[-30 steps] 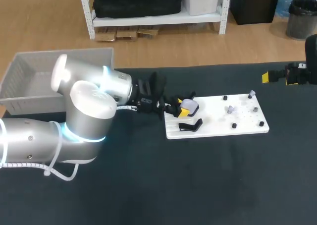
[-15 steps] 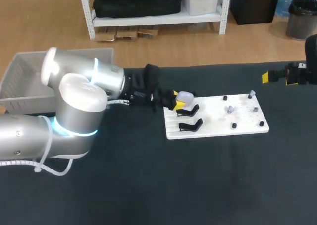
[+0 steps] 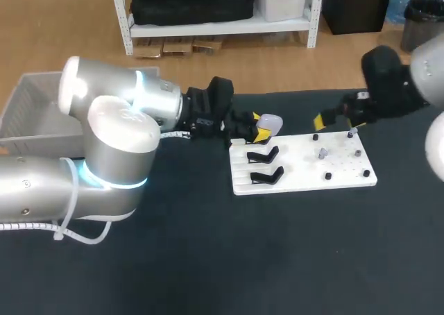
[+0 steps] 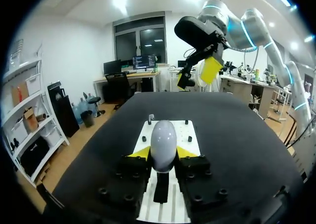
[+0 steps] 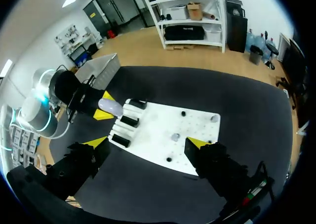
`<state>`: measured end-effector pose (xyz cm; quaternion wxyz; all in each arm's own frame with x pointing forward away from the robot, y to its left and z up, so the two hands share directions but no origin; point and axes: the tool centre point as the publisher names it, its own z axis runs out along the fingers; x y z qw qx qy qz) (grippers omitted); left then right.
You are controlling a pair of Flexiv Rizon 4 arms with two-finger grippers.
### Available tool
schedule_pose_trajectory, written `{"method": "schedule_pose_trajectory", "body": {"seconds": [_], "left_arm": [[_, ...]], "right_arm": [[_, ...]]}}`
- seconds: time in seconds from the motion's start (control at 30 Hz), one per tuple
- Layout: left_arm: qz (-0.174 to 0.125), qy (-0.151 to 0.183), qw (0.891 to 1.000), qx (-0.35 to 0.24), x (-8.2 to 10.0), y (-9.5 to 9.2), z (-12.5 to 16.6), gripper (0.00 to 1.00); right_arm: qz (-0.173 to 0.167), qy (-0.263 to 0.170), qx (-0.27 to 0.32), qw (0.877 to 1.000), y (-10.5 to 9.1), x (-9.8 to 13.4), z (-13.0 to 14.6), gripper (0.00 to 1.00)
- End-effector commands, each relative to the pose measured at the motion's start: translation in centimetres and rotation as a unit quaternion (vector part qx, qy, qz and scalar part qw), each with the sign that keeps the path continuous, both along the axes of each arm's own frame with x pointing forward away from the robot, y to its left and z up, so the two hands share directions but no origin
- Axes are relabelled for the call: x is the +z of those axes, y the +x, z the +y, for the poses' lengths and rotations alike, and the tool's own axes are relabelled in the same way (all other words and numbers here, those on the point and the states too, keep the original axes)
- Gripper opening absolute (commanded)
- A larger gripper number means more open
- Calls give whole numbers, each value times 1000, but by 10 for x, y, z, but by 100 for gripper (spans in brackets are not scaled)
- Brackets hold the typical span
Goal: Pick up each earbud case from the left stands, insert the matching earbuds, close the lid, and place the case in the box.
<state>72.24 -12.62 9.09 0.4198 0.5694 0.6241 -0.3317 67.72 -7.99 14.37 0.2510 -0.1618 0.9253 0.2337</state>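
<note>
Head view: the left hand (image 3: 255, 130) is gripping the smooth, pale, egg-shaped earbud case (image 3: 269, 124) between its yellow tips, having raised it clear of the black stands (image 3: 267, 175) on the flat white board (image 3: 305, 169). The right hand (image 5: 148, 144) (fingers spread wide, holding nothing) is arriving over the board's far end. Pickup is looking complete, and the small grey earbuds (image 3: 323, 152) are waiting on their pegs.

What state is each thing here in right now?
Earbud case: clamped between the left fingers, lid looks closed.
Left fingers: shut on the earbud case.
Right fingers: open, holding nothing.
Black stands: empty.
Earbuds: lying on the white board, not in the case.
</note>
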Motion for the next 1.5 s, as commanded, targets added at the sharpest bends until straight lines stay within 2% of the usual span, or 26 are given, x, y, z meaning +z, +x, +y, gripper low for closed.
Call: {"method": "schedule_pose_trajectory", "body": {"seconds": [0.03,0.27,0.63,1.0,1.23,1.4,1.47,1.5], "left_arm": [[-10,-4,1000,5,1,-5,-3,0],[-16,-13,1000,-2,15,-10,-7,0],[-17,-26,999,-25,16,-20,-14,0],[-11,-40,998,-41,16,-27,-14,0],[-13,-37,998,-39,16,-29,-13,0],[-8,-76,996,-34,20,-24,-7,0],[-11,-99,994,-33,27,-23,-4,0],[-12,-107,994,-32,29,-22,-4,0]], "right_arm": [[8,-1,16,1000,5,-5,15,100],[23,0,29,999,5,-16,32,100],[41,-2,25,999,10,-22,40,100],[34,-1,17,999,14,-17,37,100],[25,-3,8,1000,19,-12,29,100],[-7,-37,3,999,23,-2,5,100],[-22,-88,18,996,26,1,-8,100],[-27,-94,24,995,26,2,-11,100]]}}
